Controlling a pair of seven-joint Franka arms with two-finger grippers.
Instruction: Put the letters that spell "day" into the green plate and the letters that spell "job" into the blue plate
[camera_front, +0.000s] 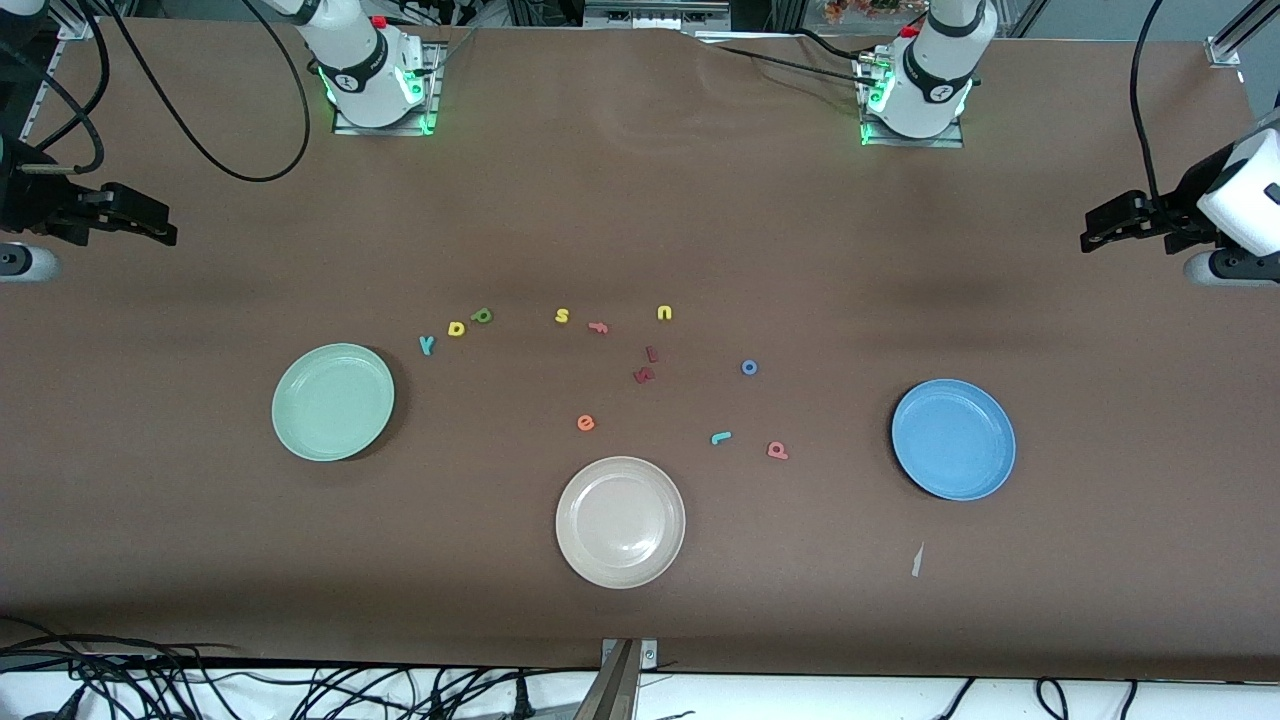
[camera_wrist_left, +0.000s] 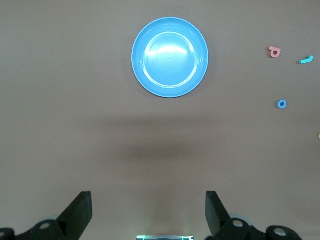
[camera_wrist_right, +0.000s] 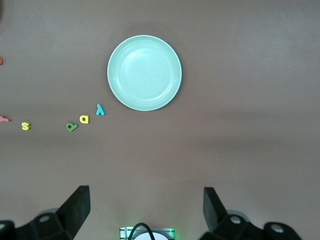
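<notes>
The teal y (camera_front: 427, 345), yellow a (camera_front: 457, 328) and green d (camera_front: 483, 316) lie in a row beside the empty green plate (camera_front: 333, 401), farther from the front camera than it. The blue o (camera_front: 749, 367), teal j (camera_front: 720, 437) and pinkish-red b (camera_front: 778, 451) lie on the table between the middle and the empty blue plate (camera_front: 953, 438). My left gripper (camera_front: 1100, 228) hangs open and empty high over the left arm's end of the table. My right gripper (camera_front: 160, 222) hangs open and empty over the right arm's end. Both arms wait.
A beige plate (camera_front: 620, 521) sits near the front edge at the middle. A yellow s (camera_front: 562, 316), yellow u (camera_front: 664, 313), orange e (camera_front: 586, 423), a small orange letter (camera_front: 598, 326) and two dark red letters (camera_front: 644, 375) lie mid-table. A paper scrap (camera_front: 917, 560) lies by the blue plate.
</notes>
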